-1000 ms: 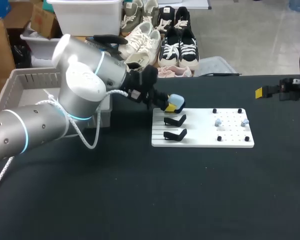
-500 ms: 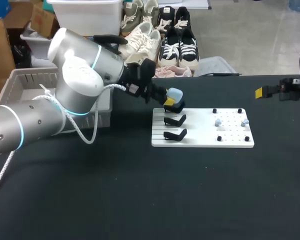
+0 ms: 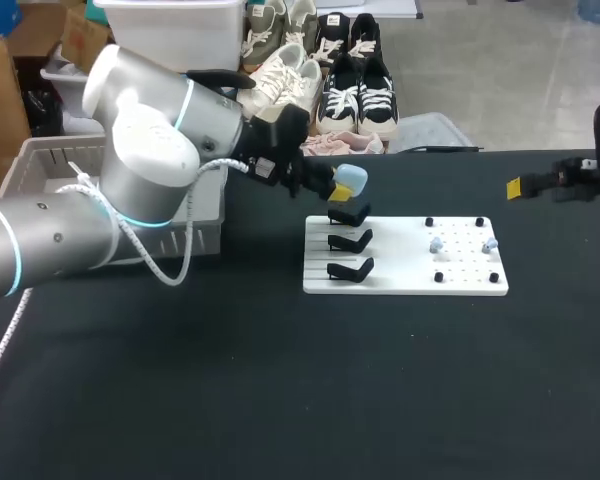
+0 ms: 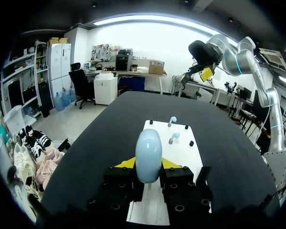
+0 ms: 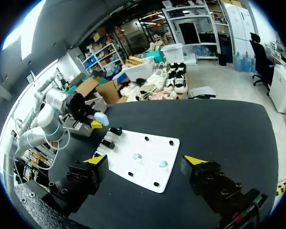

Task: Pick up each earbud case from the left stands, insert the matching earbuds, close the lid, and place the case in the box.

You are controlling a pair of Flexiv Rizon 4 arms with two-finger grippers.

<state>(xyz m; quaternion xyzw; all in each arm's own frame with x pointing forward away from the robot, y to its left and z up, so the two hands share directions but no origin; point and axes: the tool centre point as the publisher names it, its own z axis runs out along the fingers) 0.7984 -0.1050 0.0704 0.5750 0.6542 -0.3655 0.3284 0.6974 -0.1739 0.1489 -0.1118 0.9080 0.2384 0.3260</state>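
Just above the far stand (image 3: 348, 214), the left gripper (image 3: 338, 192) clamps the pale blue case (image 3: 351, 179); its long axis points straight out ahead; the right gripper (image 5: 144, 161) hangs wide apart.

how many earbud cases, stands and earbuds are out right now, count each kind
earbud case: 1, held in the left gripper
black stands: 3, all bare
earbuds: 2, on the white board
total: 6

Box (image 3: 42, 165) half behind left arm (image 3: 145, 135), 2 earbuds (image 3: 436, 244) tiny (shape unclear)
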